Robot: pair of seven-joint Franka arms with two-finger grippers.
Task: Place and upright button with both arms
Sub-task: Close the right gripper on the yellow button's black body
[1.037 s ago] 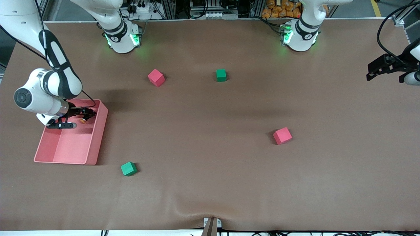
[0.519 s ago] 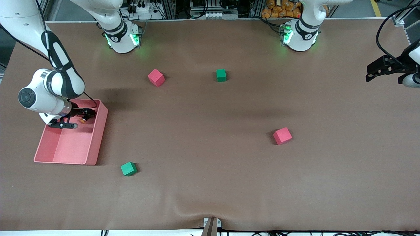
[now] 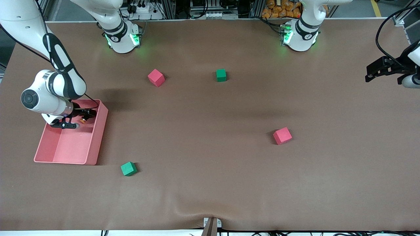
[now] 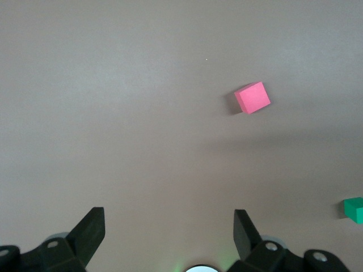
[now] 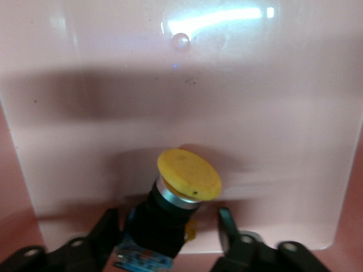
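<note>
the small push-button with a black cylindrical body, silver collar and smooth round orange-yellow cap (image 5: 181, 195) lies tilted in the glossy pink plastic bin (image 3: 95, 144). it sits between the black fingers of the right gripper (image 5: 170, 232), whose jaws flank the body with a gap on one side. the left gripper (image 4: 169, 229) waits with jaws wide apart over the matte brown table (image 3: 210, 170), well apart from the bin.

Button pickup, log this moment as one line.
right pincer: around button in pink bin | left pincer: open, waiting over table
</note>
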